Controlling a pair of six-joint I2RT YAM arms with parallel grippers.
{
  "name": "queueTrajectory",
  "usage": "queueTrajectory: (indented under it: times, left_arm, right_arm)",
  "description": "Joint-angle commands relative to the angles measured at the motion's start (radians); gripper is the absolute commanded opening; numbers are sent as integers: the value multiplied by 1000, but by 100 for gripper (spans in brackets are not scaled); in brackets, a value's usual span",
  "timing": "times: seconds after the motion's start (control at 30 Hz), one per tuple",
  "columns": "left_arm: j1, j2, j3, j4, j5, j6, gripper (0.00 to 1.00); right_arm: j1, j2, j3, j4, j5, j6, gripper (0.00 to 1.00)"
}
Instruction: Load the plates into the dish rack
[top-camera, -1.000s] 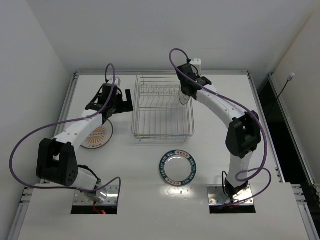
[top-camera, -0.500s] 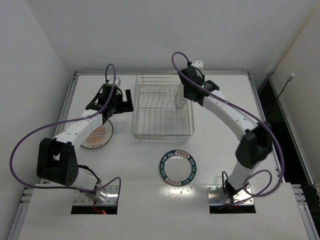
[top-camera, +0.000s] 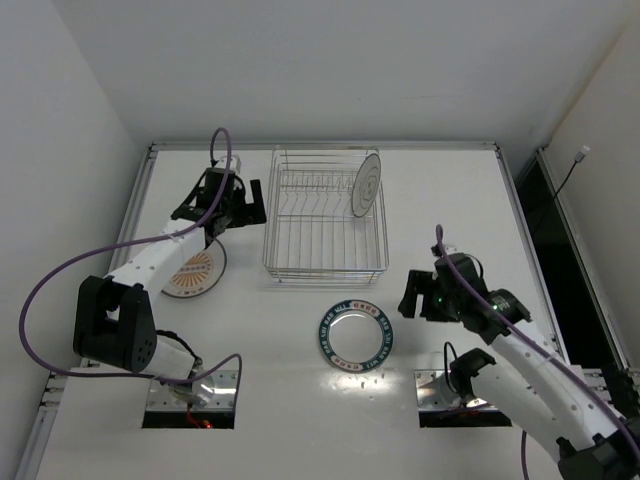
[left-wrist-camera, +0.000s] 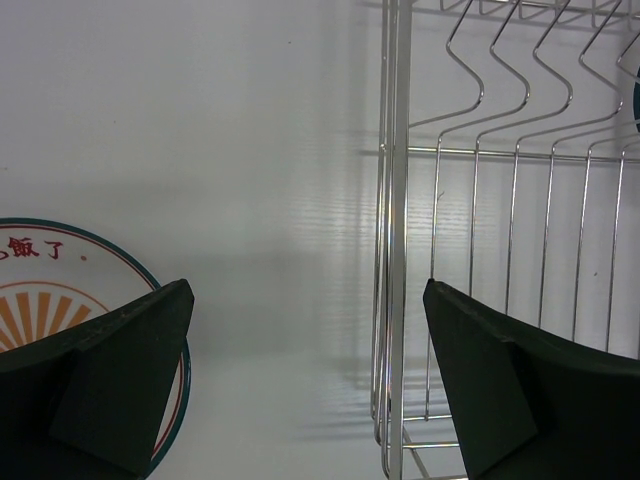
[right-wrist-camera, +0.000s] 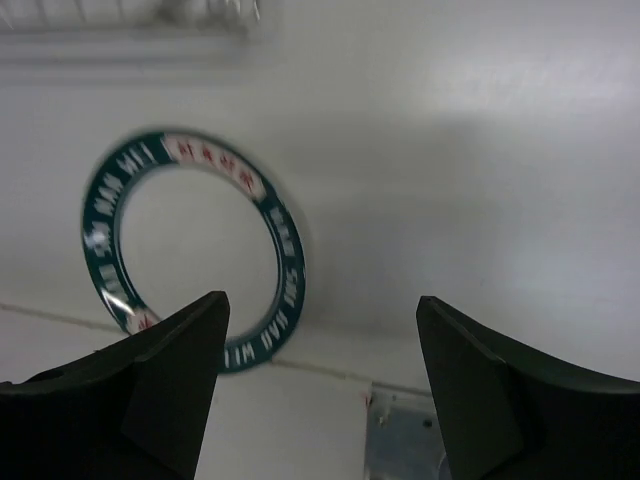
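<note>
Top ext. view: 1 grey plate (top-camera: 368, 184) is stood upright in dish rack (top-camera: 325, 266); blue-rim plate (top-camera: 356, 334) & orange plate (top-camera: 195, 272) lie flat on table (top-camera: 450, 200). L gripper (left-wrist-camera: 307, 290) & R gripper (right-wrist-camera: 320, 305) are seen spread, empty. Plates are judged stiff, slick, fragile; rim grip advised.

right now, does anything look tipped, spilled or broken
Nothing stands out. The pale plate stands on edge in the dish rack; the blue-rimmed plate and the orange-striped plate lie flat on the table.
</note>
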Motion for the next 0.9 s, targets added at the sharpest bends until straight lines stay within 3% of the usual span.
queueTrajectory:
  times: [0.0, 0.27, 0.37, 0.6, 0.77, 0.87]
  left_arm:
    - [5, -7, 42, 17, -16, -6, 100]
    - [5, -16, 42, 17, -16, 3, 100]
    - [5, -50, 31, 17, -7, 3, 100]
    - [5, -96, 10, 17, -7, 13, 100]
    - [5, -96, 10, 17, 34, 13, 100]
    - [5, -96, 10, 17, 43, 13, 100]
  right_arm:
    - [-19, -42, -82, -23, -272, 122, 73]
    - [-65, 51, -202, 67, -460, 111, 94]
    - [-121, 80, -295, 162, -568, 111, 95]
    - [-263, 240, -340, 272, -675, 47, 95]
    - [-339, 407, -349, 340, -786, -57, 74]
    - [-375, 525, -358, 412, -861, -134, 72]
